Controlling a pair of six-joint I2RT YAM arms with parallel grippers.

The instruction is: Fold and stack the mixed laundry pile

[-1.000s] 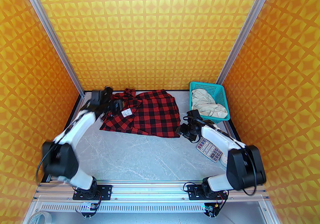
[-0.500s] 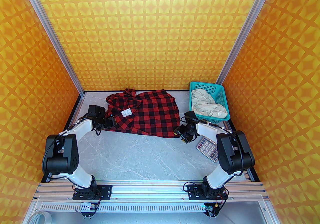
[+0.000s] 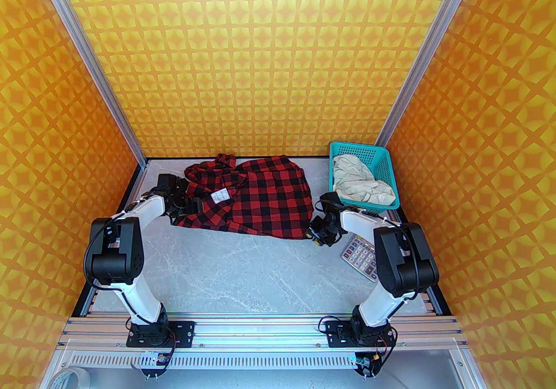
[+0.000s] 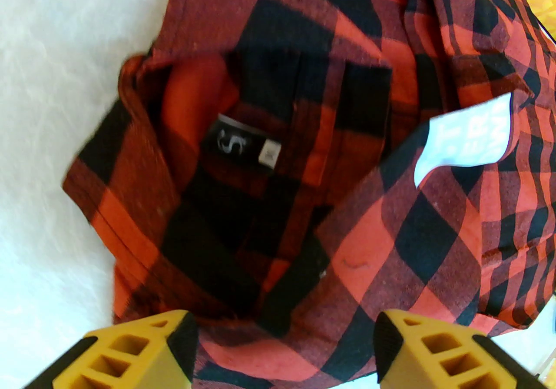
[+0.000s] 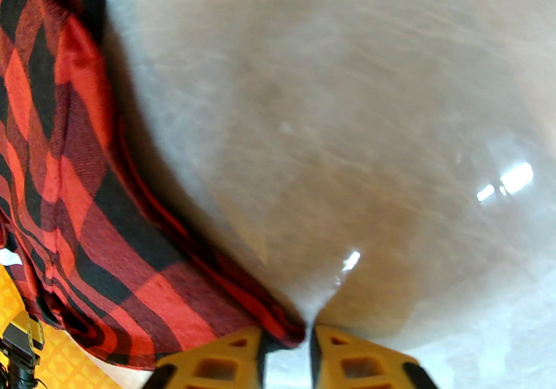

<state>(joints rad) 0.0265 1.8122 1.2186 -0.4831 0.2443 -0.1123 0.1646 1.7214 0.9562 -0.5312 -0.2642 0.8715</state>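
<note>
Shirt (image 3: pixel 265 200) hem corner: my R gripper (image 5: pixel 286 352) just clamped it, was gaping a sec ago. L gripper (image 4: pixel 282 348) wide apart over collar (image 4: pixel 260 126), dropped lower since. Shirt's spread at table's (image 3: pixel 243 265) back; cream garment (image 3: pixel 360 183) sits in basket (image 3: pixel 386 161).

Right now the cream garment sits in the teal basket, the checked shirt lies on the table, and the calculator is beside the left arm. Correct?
Not quite: the calculator lies beside the right arm, as the top view shows. The cream garment is in the teal basket and the checked shirt on the table.
</note>
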